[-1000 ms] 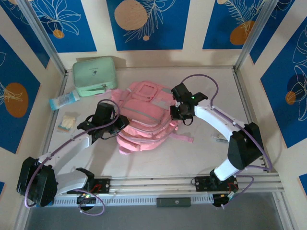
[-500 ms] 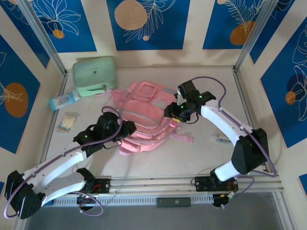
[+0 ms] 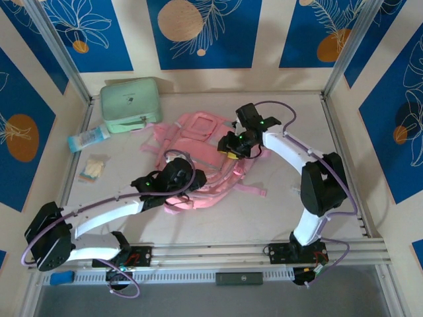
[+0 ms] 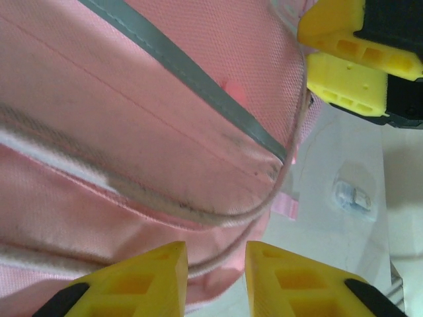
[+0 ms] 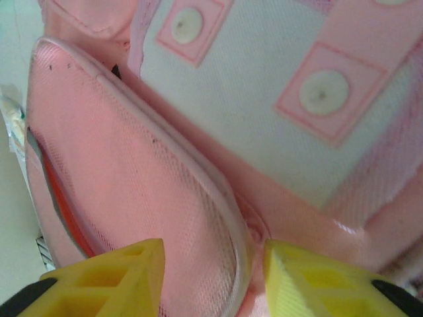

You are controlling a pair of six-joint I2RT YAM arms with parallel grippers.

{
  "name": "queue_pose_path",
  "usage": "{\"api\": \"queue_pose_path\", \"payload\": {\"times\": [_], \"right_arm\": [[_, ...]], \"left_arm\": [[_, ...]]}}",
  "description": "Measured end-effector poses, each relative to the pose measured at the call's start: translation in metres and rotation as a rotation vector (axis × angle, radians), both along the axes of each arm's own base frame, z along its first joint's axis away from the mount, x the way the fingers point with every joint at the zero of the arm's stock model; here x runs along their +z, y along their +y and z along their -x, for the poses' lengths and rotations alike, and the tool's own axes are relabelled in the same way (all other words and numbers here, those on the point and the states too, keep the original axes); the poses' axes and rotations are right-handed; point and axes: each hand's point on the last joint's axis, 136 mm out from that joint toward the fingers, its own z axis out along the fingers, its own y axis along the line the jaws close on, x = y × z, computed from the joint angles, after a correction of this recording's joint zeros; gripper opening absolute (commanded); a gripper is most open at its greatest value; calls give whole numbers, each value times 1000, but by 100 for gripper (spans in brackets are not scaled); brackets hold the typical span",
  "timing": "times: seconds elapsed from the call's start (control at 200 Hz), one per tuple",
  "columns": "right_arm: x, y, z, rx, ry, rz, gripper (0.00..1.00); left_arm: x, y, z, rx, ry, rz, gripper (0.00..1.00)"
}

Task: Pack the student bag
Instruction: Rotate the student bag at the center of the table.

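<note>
The student bag [image 3: 201, 162] is lying on the tabletop [image 3: 291, 112] beneath both claws. The left claw [image 4: 215, 254] is hovering narrowly spread at its zipped seam. The right claw [image 5: 211, 247] is straddling a piped pocket rim, spread.

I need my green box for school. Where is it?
In the top view, the mint green case sits at the far left corner of the table, just beyond the pink backpack, with a blue-and-white packet near its front left.

No text can be read; the mark on the case [image 3: 130, 104] at eleven o'clock and the bottle's [image 3: 88, 139] label are blurred.
</note>
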Motion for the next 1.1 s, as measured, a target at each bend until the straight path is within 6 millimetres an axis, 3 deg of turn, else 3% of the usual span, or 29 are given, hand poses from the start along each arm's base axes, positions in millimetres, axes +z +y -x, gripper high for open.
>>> {"api": "queue_pose_path", "payload": {"times": [0.11, 0.27, 0.445, 0.68, 0.89, 0.995, 1.1], "right_arm": [[-10, 3, -5, 0, 18, 9, 39], [-14, 4, -5, 11, 19, 13, 14], [-9, 4, -6, 8, -10, -5, 0], [4, -5, -6, -38, -76, -43, 0], [12, -22, 5, -172, -98, -21, 0], [13, -18, 22, -220, -82, -20, 0], [15, -9, 31, -240, -61, -31, 0]], "left_arm": [[-5, 3, -5, 26, -9, -25, 30], [-6, 12, -14, 91, -28, -44, 31], [-7, 16, -29, 131, -45, -38, 31], [-20, 9, -53, 110, -44, -100, 31], [-8, 7, -91, 85, -86, -114, 36], [4, 10, -102, 57, -125, -115, 39], [14, 16, -101, 32, -153, -123, 43]]}}
